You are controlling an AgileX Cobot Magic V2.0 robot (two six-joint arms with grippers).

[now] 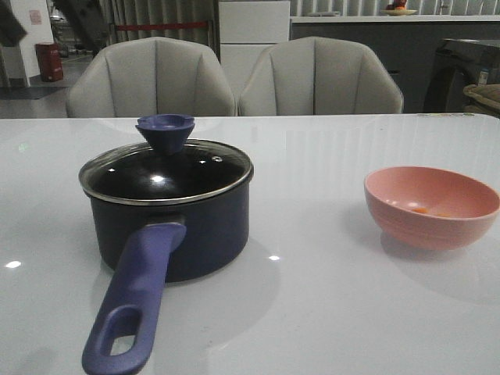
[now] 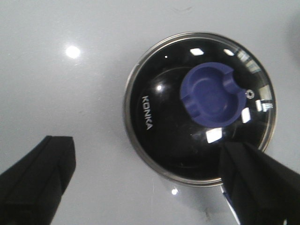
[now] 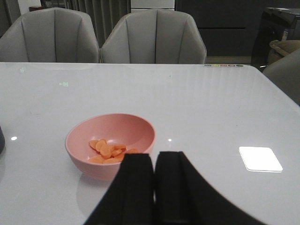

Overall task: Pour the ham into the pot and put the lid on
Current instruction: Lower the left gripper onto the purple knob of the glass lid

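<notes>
The task is judged to be at its very start: the ham (image 3: 110,151) is seen in the pink bowl (image 3: 140,129), and the lid (image 1: 166,170) is seated on the pot (image 1: 203,234), so nothing has been poured yet. Nearest in the front view, the pot's long handle (image 1: 133,301) is pointed toward the robot, with the pot on the left part of the surface (image 1: 312,312) and the bowl well apart to the right. The left pincer (image 2: 150,183) is held spread wide above the lid, one finger over bare surface and the other over the lid's rim; the knob (image 2: 211,96) is seen beyond the gap between the fingers, not between them. The next move is judged to call for the lid to be taken off by its knob, so the pincer must first be centred on it. The right pincer (image 3: 154,187) is pressed together and empty, with the bowl just beyond its tips and a little to one side. Two chairs (image 1: 234,78) are seen beyond the surface.
</notes>
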